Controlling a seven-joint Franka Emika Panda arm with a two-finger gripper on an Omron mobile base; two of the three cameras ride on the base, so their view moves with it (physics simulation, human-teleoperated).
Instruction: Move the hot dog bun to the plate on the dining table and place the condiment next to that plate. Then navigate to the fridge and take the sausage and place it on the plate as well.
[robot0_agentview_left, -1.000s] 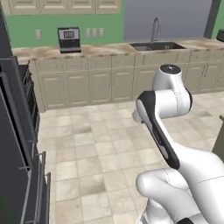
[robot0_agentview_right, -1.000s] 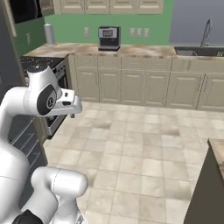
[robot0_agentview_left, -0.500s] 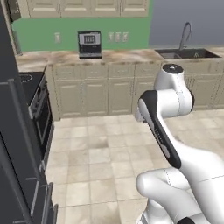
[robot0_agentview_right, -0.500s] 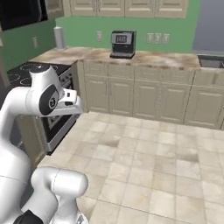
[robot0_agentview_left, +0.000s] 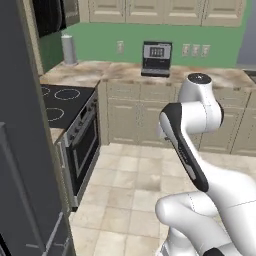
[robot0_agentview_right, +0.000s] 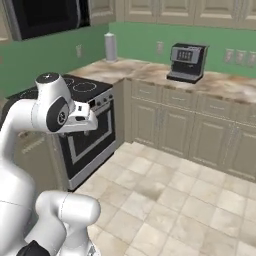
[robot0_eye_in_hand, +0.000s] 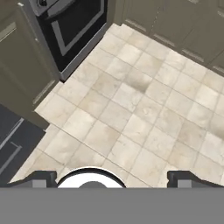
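From my remote station I see the white arm folded upright over its base, in a kitchen with a pale tiled floor (robot0_eye_in_hand: 131, 109). In the hand view the two-finger gripper (robot0_eye_in_hand: 111, 178) points down at the tiles; its two dark fingertips (robot0_eye_in_hand: 41, 178) sit far apart at the lower edge, so the jaws stand wide open with nothing between them.

In the left base view a tall dark grey fridge (robot0_agentview_left: 22, 150) fills the left side, close to the base, and its door appears closed. Just beyond it stands a black stove with ring burners on top and a glass oven door (robot0_agentview_left: 75, 135). In the right base view I see the stove just behind the arm's upper joint.

A marbled beige counter over cream cabinets (robot0_agentview_right: 200, 85) runs along the green back wall and turns the corner to meet the stove. On it sits a black boxy coffee machine with a lit panel (robot0_agentview_right: 187, 61), and near the corner stands an upright pale grey cylinder (robot0_agentview_right: 110, 46), which may be a paper towel roll. Cream wall cabinets hang above the counter, and a dark microwave (robot0_agentview_right: 47, 17) is mounted over the stove.

In the hand view the oven door lies at the upper left and cream cabinet fronts (robot0_eye_in_hand: 183, 26) at the upper right.
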